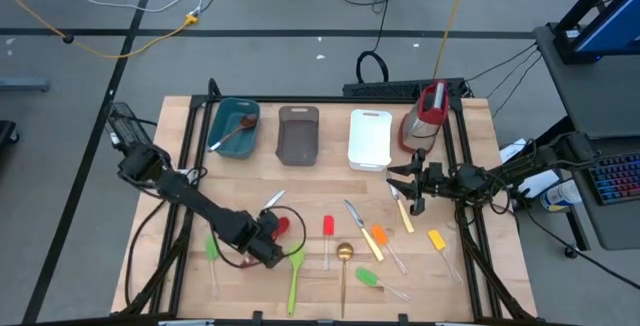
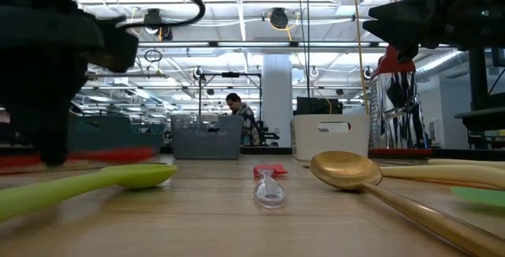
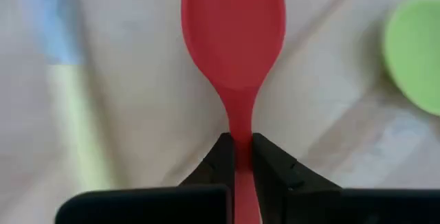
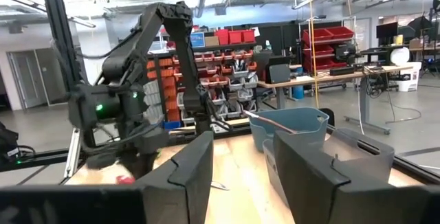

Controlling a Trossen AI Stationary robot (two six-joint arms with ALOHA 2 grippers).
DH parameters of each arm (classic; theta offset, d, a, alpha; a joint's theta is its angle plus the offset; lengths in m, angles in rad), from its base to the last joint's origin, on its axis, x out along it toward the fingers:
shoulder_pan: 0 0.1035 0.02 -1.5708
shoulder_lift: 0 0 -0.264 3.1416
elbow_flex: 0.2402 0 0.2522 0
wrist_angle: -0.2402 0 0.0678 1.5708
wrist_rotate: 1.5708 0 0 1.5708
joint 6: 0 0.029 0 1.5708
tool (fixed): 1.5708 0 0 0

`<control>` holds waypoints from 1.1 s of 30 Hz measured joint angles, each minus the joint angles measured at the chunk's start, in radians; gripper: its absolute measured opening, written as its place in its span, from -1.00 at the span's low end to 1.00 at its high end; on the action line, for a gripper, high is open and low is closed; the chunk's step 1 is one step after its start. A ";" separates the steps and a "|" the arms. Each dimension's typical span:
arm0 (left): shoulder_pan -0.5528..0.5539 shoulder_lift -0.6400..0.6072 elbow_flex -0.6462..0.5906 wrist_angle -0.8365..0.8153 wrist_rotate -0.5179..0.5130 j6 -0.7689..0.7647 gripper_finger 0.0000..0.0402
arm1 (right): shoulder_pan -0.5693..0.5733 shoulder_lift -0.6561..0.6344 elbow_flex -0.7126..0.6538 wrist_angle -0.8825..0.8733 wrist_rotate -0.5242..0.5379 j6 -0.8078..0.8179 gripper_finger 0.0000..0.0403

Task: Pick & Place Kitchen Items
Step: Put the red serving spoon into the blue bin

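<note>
Left wrist view shows the left tool (image 3: 242,157) pinched on the red spoon (image 3: 234,38) at its neck, lifting it; right tool (image 4: 240,165) waits parted, holding nothing

Red silicone spoon (image 3: 234,38) is being lifted off the wood, its handle pinched at the neck, with the green silicone spoon (image 1: 297,266) just beside it. Gold spoon (image 1: 344,256) rests bowl-up mid-table, a red-headed spatula (image 1: 328,228) near it. Wooden spoon (image 1: 236,130) leans in the teal tub.
</note>
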 joint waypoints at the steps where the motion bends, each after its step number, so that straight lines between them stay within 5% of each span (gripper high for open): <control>1: 0.000 -0.024 0.000 -0.004 -0.017 0.004 -0.91 | 0.000 0.000 0.000 -0.001 0.000 0.000 -0.26; 18: 0.063 -0.390 0.015 -0.273 -0.150 0.046 -0.95 | 0.000 0.000 0.000 -0.018 0.000 0.000 -0.26; 33: 0.384 -0.525 0.092 -0.673 -0.179 0.294 -0.92 | 0.000 0.000 0.000 -0.018 0.000 0.000 -0.27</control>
